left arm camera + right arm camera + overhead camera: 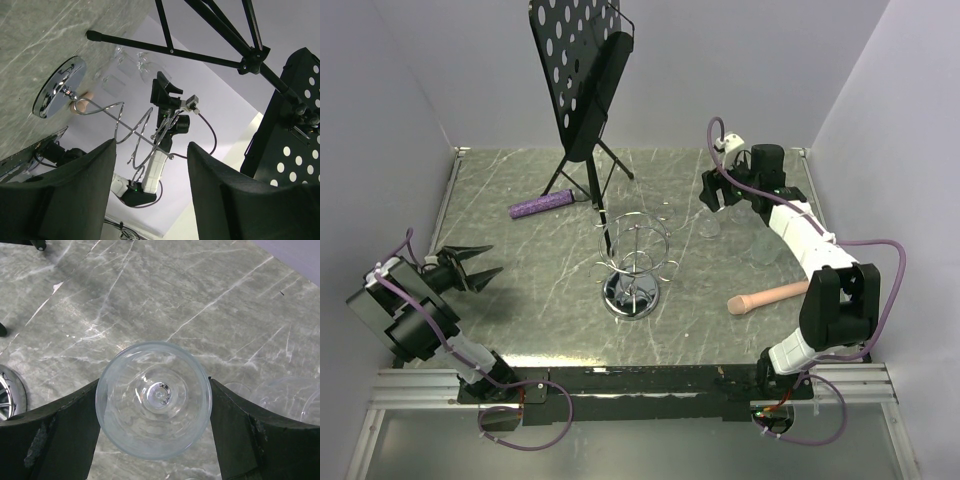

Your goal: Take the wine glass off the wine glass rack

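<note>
The chrome wire wine glass rack (634, 262) stands mid-table on its round shiny base, and I see no glass hanging on it. My right gripper (720, 190) is at the back right, above a clear wine glass (712, 226) that stands upright on the table. In the right wrist view, both fingers touch the rim of this wine glass (154, 400) on either side of the gripper (154, 385). My left gripper (480, 262) is open and empty at the far left, pointing toward the rack (59, 87).
A black perforated music stand (582, 80) on a tripod stands at the back. A purple cylinder (542, 205) lies by its feet. A wooden pestle (770, 296) lies at the right. More clear glasses (280, 396) stand beside the held one, at the right (760, 245).
</note>
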`<action>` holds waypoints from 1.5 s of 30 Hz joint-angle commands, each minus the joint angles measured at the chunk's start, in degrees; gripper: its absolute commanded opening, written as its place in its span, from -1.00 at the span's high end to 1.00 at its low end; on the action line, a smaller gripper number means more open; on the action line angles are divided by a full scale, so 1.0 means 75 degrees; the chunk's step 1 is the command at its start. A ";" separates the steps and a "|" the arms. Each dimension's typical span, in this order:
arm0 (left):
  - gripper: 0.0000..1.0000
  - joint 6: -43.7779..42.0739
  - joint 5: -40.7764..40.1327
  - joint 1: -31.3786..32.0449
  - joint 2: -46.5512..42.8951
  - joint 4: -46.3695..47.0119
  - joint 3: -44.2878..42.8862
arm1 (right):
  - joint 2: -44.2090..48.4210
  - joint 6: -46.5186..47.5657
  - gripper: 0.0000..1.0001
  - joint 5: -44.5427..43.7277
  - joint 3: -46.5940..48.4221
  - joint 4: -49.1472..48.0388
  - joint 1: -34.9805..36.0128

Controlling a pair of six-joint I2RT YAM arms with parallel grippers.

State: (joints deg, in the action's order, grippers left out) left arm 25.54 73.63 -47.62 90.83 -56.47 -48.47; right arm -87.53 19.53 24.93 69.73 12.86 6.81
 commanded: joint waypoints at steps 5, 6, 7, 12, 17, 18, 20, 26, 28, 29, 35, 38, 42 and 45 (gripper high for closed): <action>-0.25 -0.0030 0.0097 -0.0085 -0.0263 -0.0053 0.0076 | 0.0115 0.0208 0.11 -0.0007 -0.0145 -0.0637 -0.0052; -0.25 -0.0042 0.0086 -0.0085 -0.0286 -0.0065 0.0076 | 0.0092 0.0209 0.10 -0.0019 -0.0169 -0.0672 -0.0052; -0.26 -0.0065 0.0086 -0.0085 -0.0286 -0.0076 0.0076 | 0.0092 0.0209 0.10 -0.0031 -0.0192 -0.0684 -0.0052; -0.25 -0.0112 0.0062 -0.0108 -0.0286 -0.0147 0.0029 | 0.0010 0.0291 0.06 -0.0007 -0.0263 -0.0731 -0.0064; -0.26 -0.0089 0.0074 -0.0132 -0.0321 -0.0112 0.0099 | 0.0010 0.0302 -0.11 -0.0136 -0.0380 -0.0731 -0.0064; -0.26 -0.0077 0.0074 -0.0132 -0.0321 -0.0100 0.0122 | 0.0045 0.0291 -0.14 -0.0194 -0.0403 -0.0754 -0.0064; -0.26 -0.0042 0.0074 -0.0132 -0.0321 -0.0065 0.0146 | 0.0092 0.0255 -0.23 -0.0207 -0.0450 -0.0754 -0.0064; -0.26 -0.0054 0.0074 -0.0132 -0.0228 -0.0053 0.0076 | 0.0232 0.0220 -0.36 -0.0078 -0.0462 -0.0591 -0.0053; -0.26 -0.0054 0.0062 -0.0132 -0.0181 -0.0053 0.0041 | 0.0291 0.0197 -0.45 -0.0101 -0.0439 -0.0532 -0.0064; -0.26 -0.0065 0.0074 -0.0132 -0.0169 -0.0076 0.0029 | 0.0349 0.0162 -0.49 -0.0136 -0.0404 -0.0508 -0.0064; -0.29 -0.0066 0.0074 -0.0132 -0.0110 -0.0041 0.0005 | 0.0783 -0.0026 -1.00 -0.0136 -0.0099 -0.0134 -0.0052; -0.29 -0.0065 0.0074 -0.0132 -0.0052 -0.0030 -0.0041 | 0.0982 -0.0131 -1.00 -0.0136 -0.0005 0.0030 -0.0064; -0.30 -0.0170 -0.0066 -0.0132 0.0019 -0.0123 -0.0252 | 0.1251 -0.0341 -1.00 -0.0276 0.0263 0.0440 -0.0052; -0.32 -0.0509 -0.0382 -0.0132 0.0112 -0.0287 -0.0672 | 0.1264 -0.0820 -1.00 -0.1000 0.0778 0.1048 -0.0052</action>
State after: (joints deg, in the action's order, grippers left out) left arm 24.84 72.93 -48.27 91.02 -56.90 -48.82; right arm -80.71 18.11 22.70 69.34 16.27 6.70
